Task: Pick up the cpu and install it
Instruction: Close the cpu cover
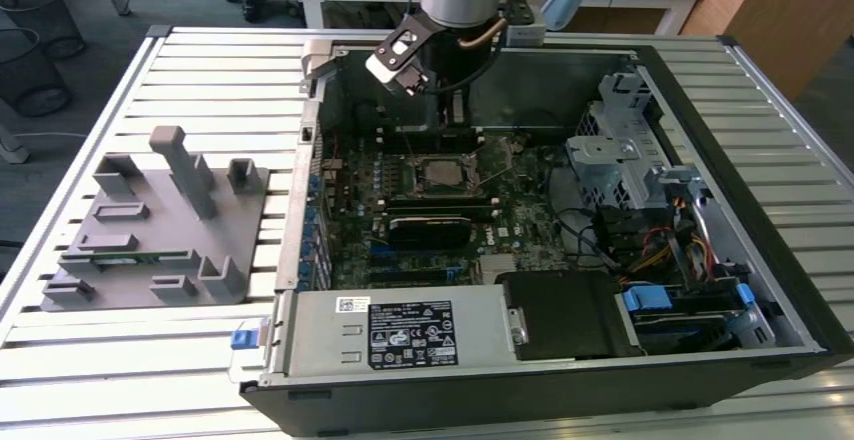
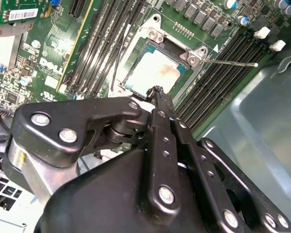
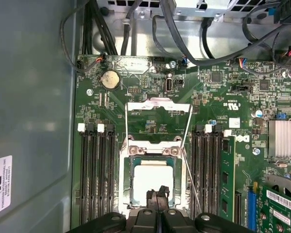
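End effector (image 3: 157,195) clenched empty above cpu (image 3: 145,178) seated in socket (image 3: 127,167); memory slots (image 3: 94,179) flank it.

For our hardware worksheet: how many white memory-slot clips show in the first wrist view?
4: two white clips on each side of the socket; the gripper may hide more.

Cpu (image 3: 150,178) sitting in the open socket (image 3: 150,145), load frame (image 3: 157,103) lying flipped back; gripper (image 3: 158,193) hanging over cpu's edge, fingers pressing together.
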You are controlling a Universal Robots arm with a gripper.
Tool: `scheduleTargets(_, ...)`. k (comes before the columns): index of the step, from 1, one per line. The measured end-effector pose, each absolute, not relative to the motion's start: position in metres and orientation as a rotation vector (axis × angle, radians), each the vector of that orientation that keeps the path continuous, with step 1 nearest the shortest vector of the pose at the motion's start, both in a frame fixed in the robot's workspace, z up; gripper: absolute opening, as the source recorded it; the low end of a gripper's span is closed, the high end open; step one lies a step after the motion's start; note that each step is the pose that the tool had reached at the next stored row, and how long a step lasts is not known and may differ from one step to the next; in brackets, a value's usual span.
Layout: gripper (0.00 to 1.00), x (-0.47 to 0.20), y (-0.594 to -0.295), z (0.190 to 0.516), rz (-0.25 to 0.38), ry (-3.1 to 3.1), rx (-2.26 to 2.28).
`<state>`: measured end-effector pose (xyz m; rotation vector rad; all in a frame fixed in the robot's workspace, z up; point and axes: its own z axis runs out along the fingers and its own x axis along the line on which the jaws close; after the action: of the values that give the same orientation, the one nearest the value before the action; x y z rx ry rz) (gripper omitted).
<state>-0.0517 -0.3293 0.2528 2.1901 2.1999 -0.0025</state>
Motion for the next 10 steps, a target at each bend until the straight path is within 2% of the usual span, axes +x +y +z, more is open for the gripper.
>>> scheduleTargets(10, 0.11, -0.0517, -0.3292, 0.2575, -0.002, 2.2, 2.19)
